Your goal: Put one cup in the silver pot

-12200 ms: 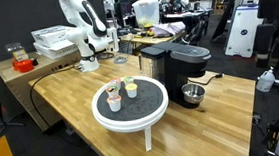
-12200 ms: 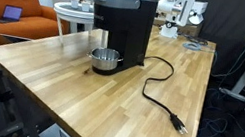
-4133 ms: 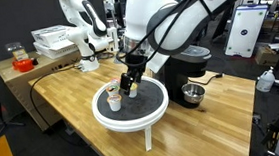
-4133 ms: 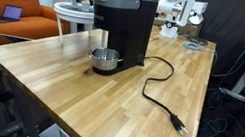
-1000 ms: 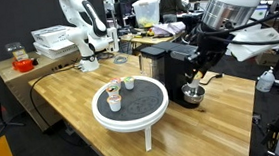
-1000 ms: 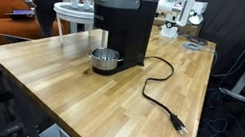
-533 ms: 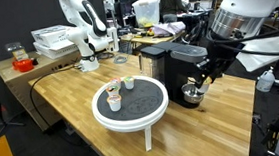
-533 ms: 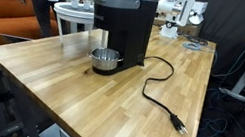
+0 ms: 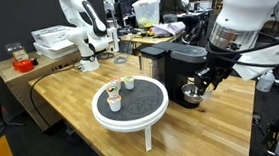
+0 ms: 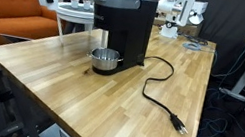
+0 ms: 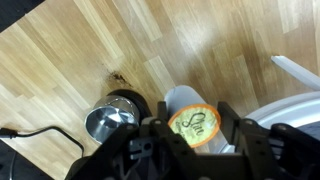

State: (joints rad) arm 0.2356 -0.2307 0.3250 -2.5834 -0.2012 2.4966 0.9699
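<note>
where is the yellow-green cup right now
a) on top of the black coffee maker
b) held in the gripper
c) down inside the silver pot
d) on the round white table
b: the wrist view shows the cup clamped between the fingers of the gripper, with the silver pot off to one side of it on the black base of the coffee maker.
</note>
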